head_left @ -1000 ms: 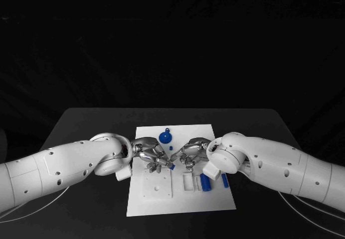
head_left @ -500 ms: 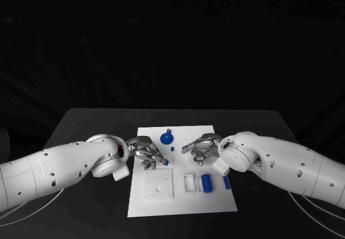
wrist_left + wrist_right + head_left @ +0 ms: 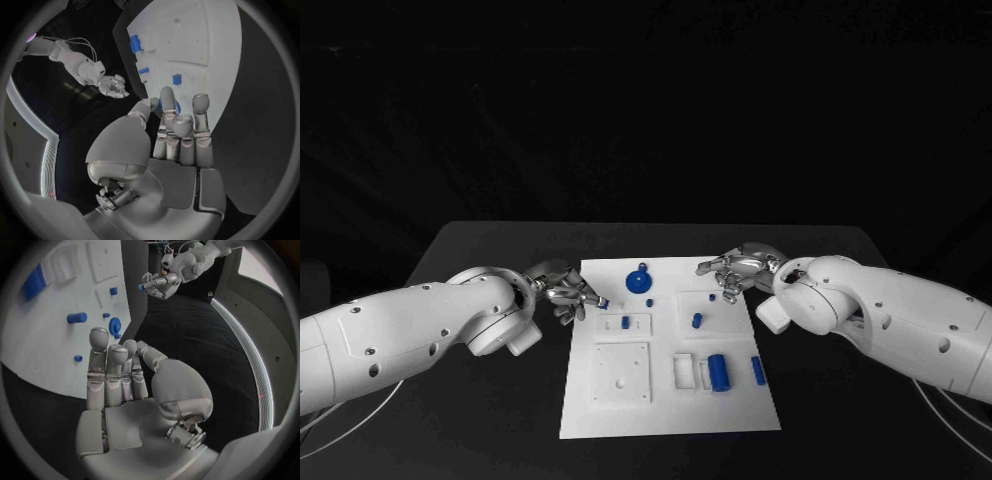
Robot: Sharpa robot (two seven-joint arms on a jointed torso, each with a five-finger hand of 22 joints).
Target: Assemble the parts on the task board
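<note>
Several blue parts [image 3: 718, 371] already sit in the white board [image 3: 666, 420] at mid-table, others seemingly left to seat; the left hand [image 3: 568, 291] pinches a small blue piece [image 3: 142, 287] beside it; the right hand [image 3: 737, 268] hovers empty, fingers nearly closed.

One task board [image 3: 733, 420], several blue parts [image 3: 717, 372].

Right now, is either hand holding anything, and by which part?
The left hand pinches a small blue piece; which part of it is gripped cannot be told. The right hand holds nothing.
</note>
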